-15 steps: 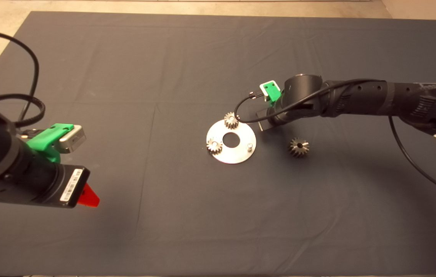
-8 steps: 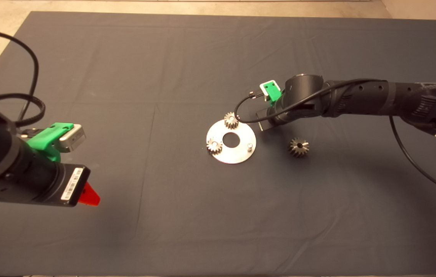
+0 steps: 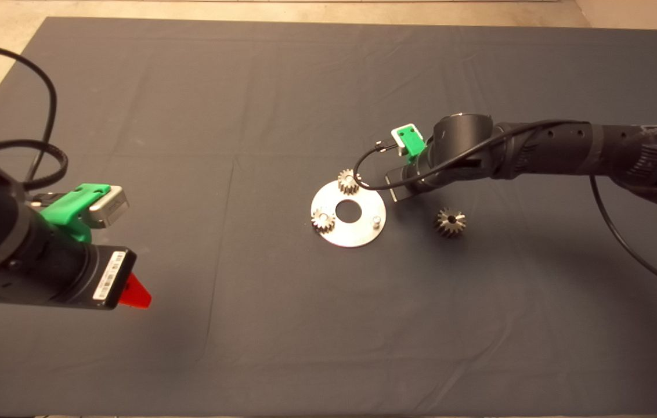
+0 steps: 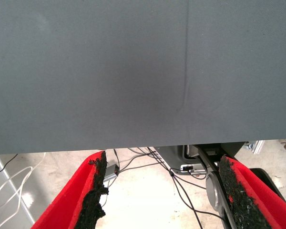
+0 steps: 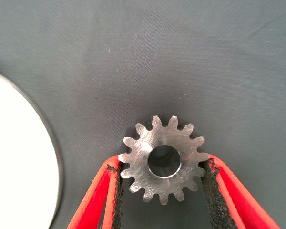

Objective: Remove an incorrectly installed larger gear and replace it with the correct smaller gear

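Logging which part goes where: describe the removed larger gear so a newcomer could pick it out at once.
Start at the round metal plate mid-mat. Just off its edge on the right arm's side, alone on the cloth, lies the larger gear. Its teeth are straight, like those of the two gears on the plate.

Two black arms with looping black cables, green gripper mounts, red fingers with crumbly black pads

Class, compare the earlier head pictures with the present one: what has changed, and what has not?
The right arm has drifted slightly right and down the picture; its right gripper holds the smaller gear. The larger gear, round plate and parked left gripper stayed put.
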You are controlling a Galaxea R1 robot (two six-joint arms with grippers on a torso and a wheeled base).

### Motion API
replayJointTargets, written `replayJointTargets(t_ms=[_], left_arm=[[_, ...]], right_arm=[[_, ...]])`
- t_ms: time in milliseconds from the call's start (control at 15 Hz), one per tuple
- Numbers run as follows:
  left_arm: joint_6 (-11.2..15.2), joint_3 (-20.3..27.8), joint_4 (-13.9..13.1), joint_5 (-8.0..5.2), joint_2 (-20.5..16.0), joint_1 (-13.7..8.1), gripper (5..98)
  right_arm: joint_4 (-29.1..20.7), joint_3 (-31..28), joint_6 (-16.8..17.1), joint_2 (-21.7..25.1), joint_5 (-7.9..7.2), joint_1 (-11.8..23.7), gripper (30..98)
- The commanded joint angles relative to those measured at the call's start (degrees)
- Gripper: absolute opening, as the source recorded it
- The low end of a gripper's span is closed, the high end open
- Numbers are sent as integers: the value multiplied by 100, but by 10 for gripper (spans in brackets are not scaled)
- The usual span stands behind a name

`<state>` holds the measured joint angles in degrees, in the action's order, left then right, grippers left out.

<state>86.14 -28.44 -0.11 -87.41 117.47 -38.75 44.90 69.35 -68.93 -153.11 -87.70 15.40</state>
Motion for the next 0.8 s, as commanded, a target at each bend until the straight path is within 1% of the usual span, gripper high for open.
replayJointTargets(t_ms=[0, 133, 200, 333, 467, 667, 733], left_arm=[[35, 7, 55, -637, 9, -62, 592], [35, 33, 55, -637, 9, -62, 592], [36, 42, 55, -637, 9, -62, 592], [36, 42, 55, -637, 9, -62, 592], [35, 38, 63, -637, -8, -62, 592], [8, 10, 90, -628, -8, -62, 592], [-1, -2, 100, -628, -8, -62, 592]], right_arm=[[-258, -257, -121, 57, -730, 412, 368], [-289, -336, -121, 74, -730, 429, 358], [-339, -387, -136, 66, -730, 497, 358], [-578, -626, -375, 145, -730, 649, 352], [-1110, -679, -437, 189, -730, 763, 350], [-2273, -679, -455, 163, -730, 1047, 349], [-2568, -696, -455, 155, -730, 1115, 349]])
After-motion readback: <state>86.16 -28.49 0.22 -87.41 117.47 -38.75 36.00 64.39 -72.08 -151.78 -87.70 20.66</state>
